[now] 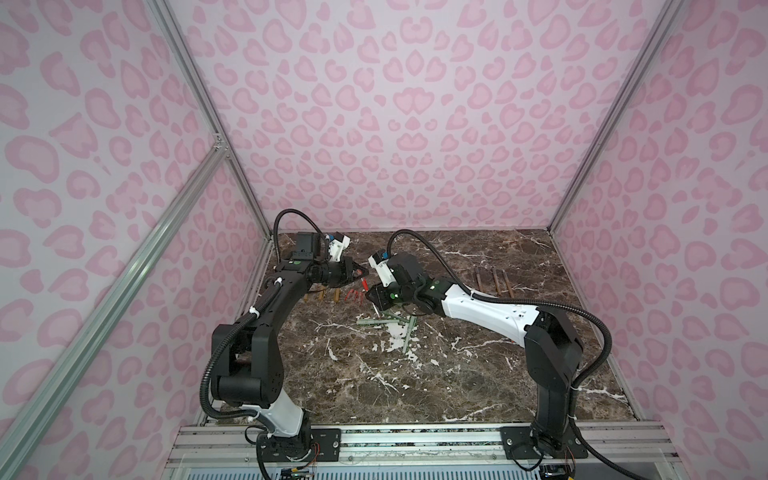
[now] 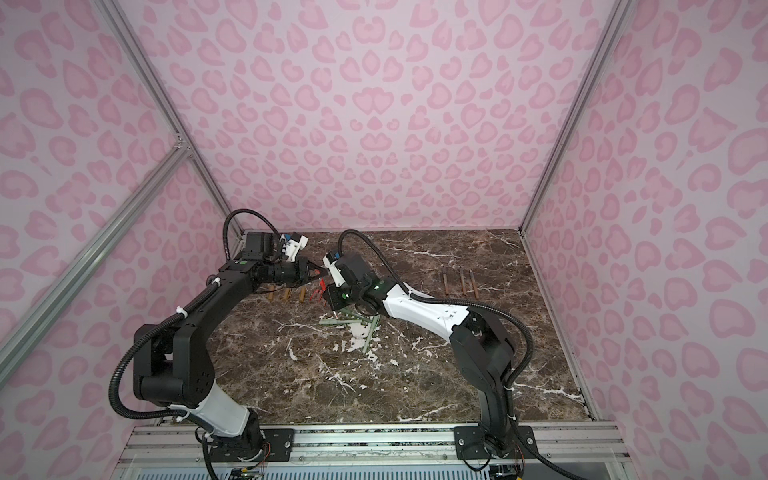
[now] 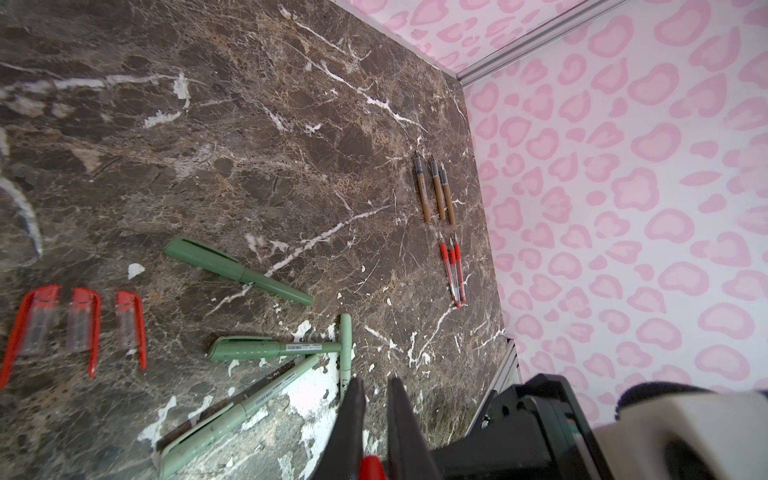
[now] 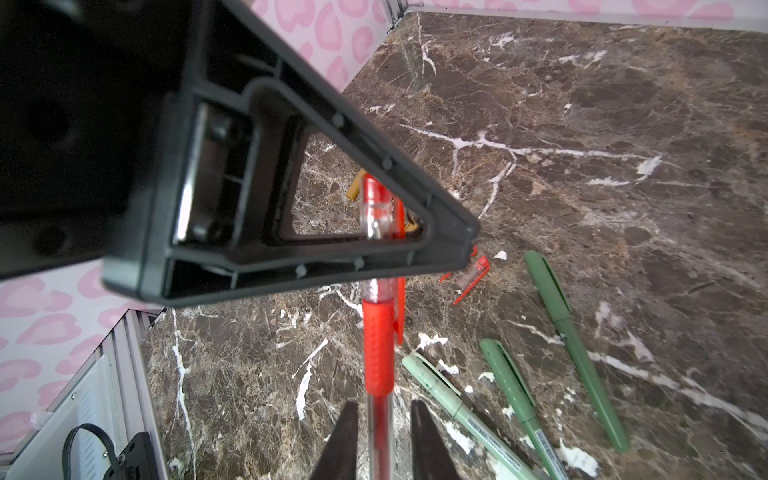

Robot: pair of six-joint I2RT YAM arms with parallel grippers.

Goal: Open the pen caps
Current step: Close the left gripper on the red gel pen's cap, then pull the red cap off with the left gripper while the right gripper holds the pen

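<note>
Left gripper (image 3: 375, 384) is pinching the red cap (image 4: 374, 203).
Light, slick plastic, likely; right gripper (image 4: 383, 405)'s jaws are gaping slightly around the barrel (image 4: 379, 440), near its grippier ribbed sleeve (image 4: 377, 345).

Marble tabletop (image 1: 457, 374): green pens (image 3: 241, 272), red caps (image 3: 83, 328)

Tan stubby caps (image 1: 336, 296) laid left, red plastic caps (image 1: 353, 296) beside; green pens (image 1: 384, 321) scattered nearer; brown pen bodies (image 1: 495, 281) right.
</note>
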